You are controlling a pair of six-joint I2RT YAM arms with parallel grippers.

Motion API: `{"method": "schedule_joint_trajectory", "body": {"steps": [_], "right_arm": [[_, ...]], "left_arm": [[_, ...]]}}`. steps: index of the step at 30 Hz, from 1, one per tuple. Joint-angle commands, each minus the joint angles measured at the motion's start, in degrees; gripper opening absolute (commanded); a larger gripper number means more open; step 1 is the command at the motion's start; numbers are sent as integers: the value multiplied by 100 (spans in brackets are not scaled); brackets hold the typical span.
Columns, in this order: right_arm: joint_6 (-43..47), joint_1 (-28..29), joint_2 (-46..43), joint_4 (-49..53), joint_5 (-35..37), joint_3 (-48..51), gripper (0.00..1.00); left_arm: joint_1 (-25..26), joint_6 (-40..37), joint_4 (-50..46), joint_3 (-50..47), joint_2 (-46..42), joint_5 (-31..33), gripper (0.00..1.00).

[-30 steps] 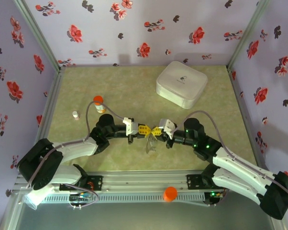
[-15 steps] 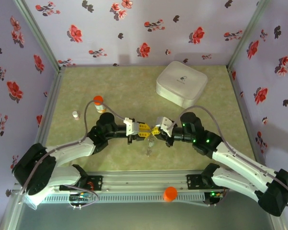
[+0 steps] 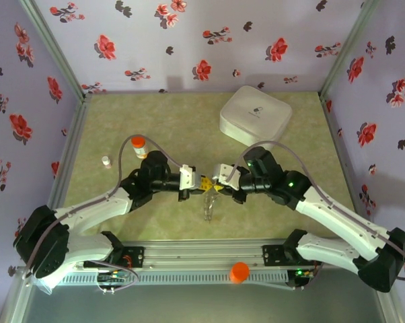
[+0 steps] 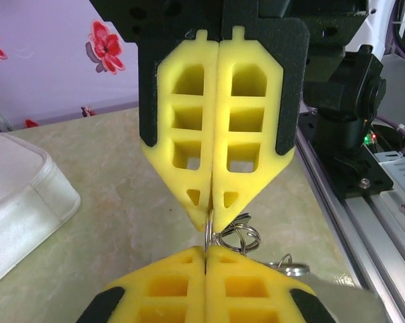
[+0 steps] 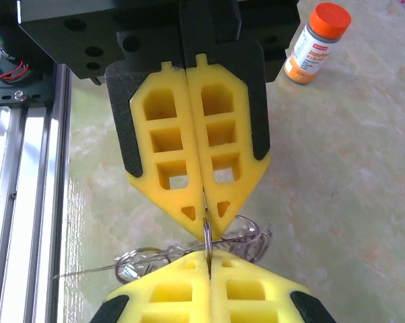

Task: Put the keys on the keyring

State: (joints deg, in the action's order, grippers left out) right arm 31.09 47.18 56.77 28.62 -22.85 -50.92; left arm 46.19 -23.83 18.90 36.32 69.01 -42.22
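Note:
My left gripper (image 3: 204,183) and right gripper (image 3: 218,186) meet tip to tip above the middle of the table. Both are shut on one thin silver ring, the keyring (image 4: 208,232), seen edge-on between the yellow fingertips. In the left wrist view my left gripper (image 4: 206,250) is at the bottom and the right gripper's fingers (image 4: 239,158) come in from above. In the right wrist view my right gripper (image 5: 208,256) faces the left gripper's fingers (image 5: 169,168). More silver wire loops (image 5: 251,237) hang under the keyring (image 5: 207,232). I cannot make out the keys among the dangling metal (image 3: 209,205).
A white rounded-square box (image 3: 255,118) sits at the back right. An orange-capped vial (image 3: 139,145) and a small white bottle (image 3: 106,161) stand at the left. The metal rail (image 3: 202,256) with an orange knob (image 3: 239,272) runs along the near edge.
Both arms have shifted a little. The grippers stay tip to tip, in nearly the same place, with the metal still hanging below.

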Motion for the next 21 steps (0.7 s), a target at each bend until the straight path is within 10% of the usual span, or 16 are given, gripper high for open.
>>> {"method": "schedule_joint_trajectory", "body": {"steps": [1,6,21], "right_arm": [[-297,-24,-327,-480,-186,17,20],[-1105,-459,-692,-1361,-770,719,39],[-951,-447,-652,-1802,-356,1272,37]], "left_arm": [[13,-52,15,45,-62,117,0],[16,635,1353,-454,-121,277,0],[5,1601,3090,-951,103,354,0]]}}
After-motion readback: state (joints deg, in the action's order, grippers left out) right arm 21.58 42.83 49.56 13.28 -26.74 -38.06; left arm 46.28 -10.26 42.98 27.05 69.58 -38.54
